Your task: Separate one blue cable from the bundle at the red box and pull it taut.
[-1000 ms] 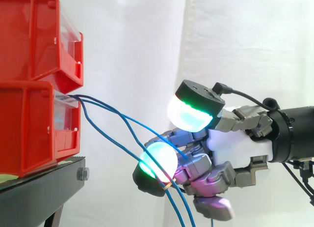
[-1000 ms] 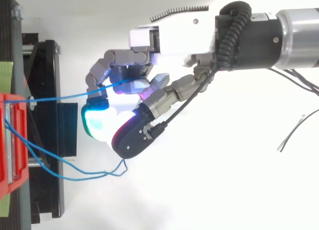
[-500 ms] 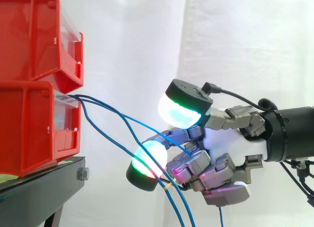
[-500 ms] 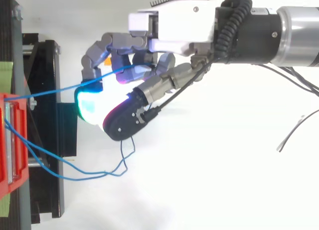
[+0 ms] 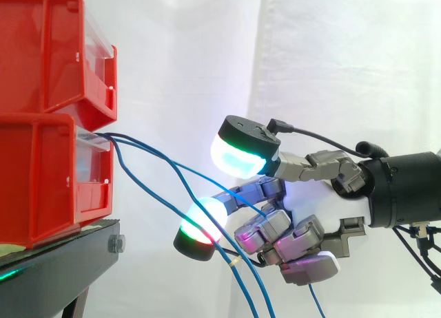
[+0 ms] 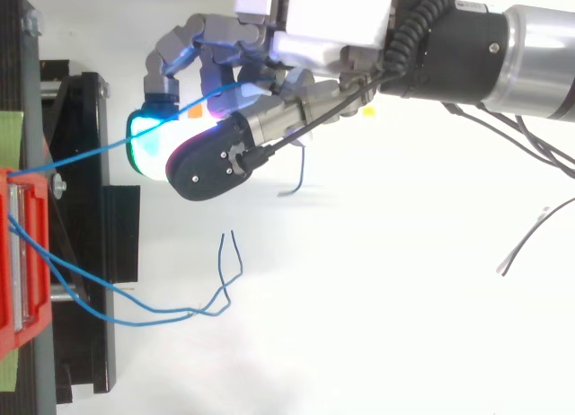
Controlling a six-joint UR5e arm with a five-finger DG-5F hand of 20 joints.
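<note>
Three blue cables leave the front of the lower red box (image 5: 41, 173). My hand (image 5: 324, 208) hangs to the right of the box with its fingers curled round one blue cable (image 6: 90, 151). That cable runs in a nearly straight line from the box's front (image 6: 22, 253) to the fingers, below the glowing thumb pad (image 5: 238, 156). Its free end (image 6: 296, 177) dangles past the hand. The two other cables (image 6: 153, 321) sag apart from it in a slack loop. In the side view these two cables slope down past the fingertips.
A second red bin (image 5: 41, 49) is stacked on the lower one. Both rest on a black stand (image 5: 62, 263) whose edge juts toward the hand. A white curtain hangs behind. Thin dark wires (image 6: 530, 244) lie at the right of the top view.
The hand has shifted sideways, away from the two slack cables, and slightly toward the box, carrying one cable. That cable now runs well apart from the others, and its loose end hangs free beyond the hand.
</note>
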